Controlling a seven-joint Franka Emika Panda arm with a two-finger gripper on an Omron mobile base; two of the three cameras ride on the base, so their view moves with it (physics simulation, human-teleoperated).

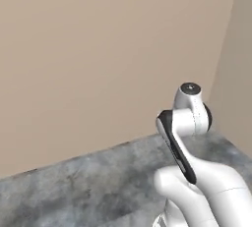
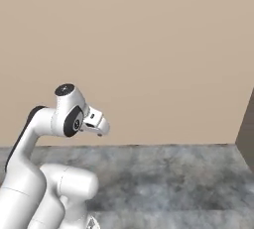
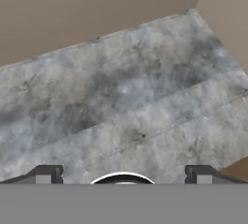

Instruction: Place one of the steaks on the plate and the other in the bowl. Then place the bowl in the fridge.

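Arm [image 1: 189, 123] folded up over grey mottled floor [image 1: 88, 182]: upper links rising from the base, elbow joint high, wrist bent forward toward tan wall [image 1: 98, 49] beyond the floor. In right base view, arm [image 2: 54, 139] hooked the same way, small white hand piece jutting from the top joint toward the wall, above the floor [image 2: 173, 173].

Claw [image 3: 123, 175] aimed down at the floor [image 3: 126, 97]; both finger tips [image 3: 46, 173] at the very bottom of hand view, set far apart, jaws fully spread. Nothing between the tips, nothing touched; bare stone surface below them.

Floor's edge meeting the tan wall [image 3: 72, 5] along a straight seam; second wall closing the corner at one end of the floor. Seam lines crossing the floor nearer the claw. Darker wall at the floor's far right end in right base view. Steaks, bowl, fridge: position cannot be told from these views.
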